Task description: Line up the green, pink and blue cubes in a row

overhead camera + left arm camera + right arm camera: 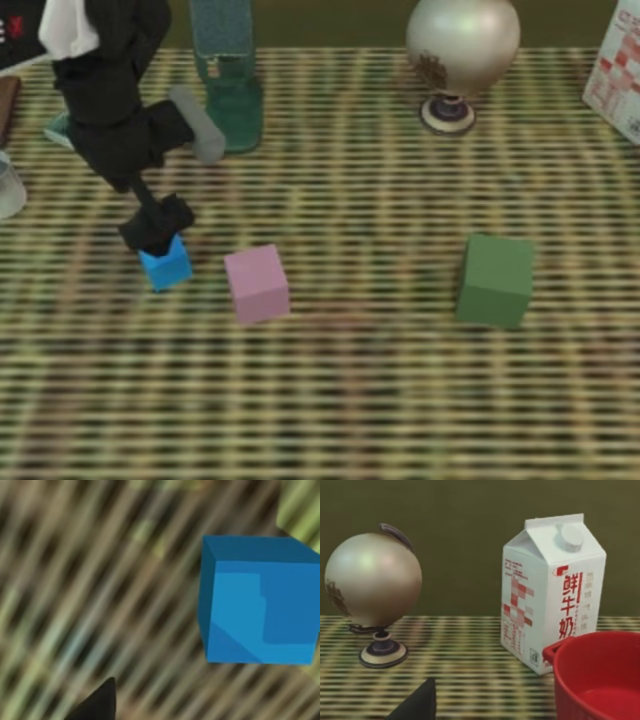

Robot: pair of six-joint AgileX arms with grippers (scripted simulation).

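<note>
The blue cube (pixel 166 266) sits at the left of the woven mat, with the pink cube (pixel 257 284) a little to its right and the green cube (pixel 495 280) farther right. My left gripper (pixel 150 236) hangs just behind and above the blue cube, open, with nothing between its fingers. The left wrist view shows the blue cube (pixel 257 600) lying on the mat off to one side of a single dark fingertip (pixel 102 702). My right arm is outside the top view; one of its fingertips (pixel 420 702) shows over the mat, holding nothing.
A tall teal glass vessel (pixel 228 90) stands just behind my left arm. A pearl globe (pixel 462 50) and a milk carton (pixel 615 70) stand at the back right. A red pot (pixel 600 680) is close to my right gripper. A pale object (pixel 6 185) sits at the left edge.
</note>
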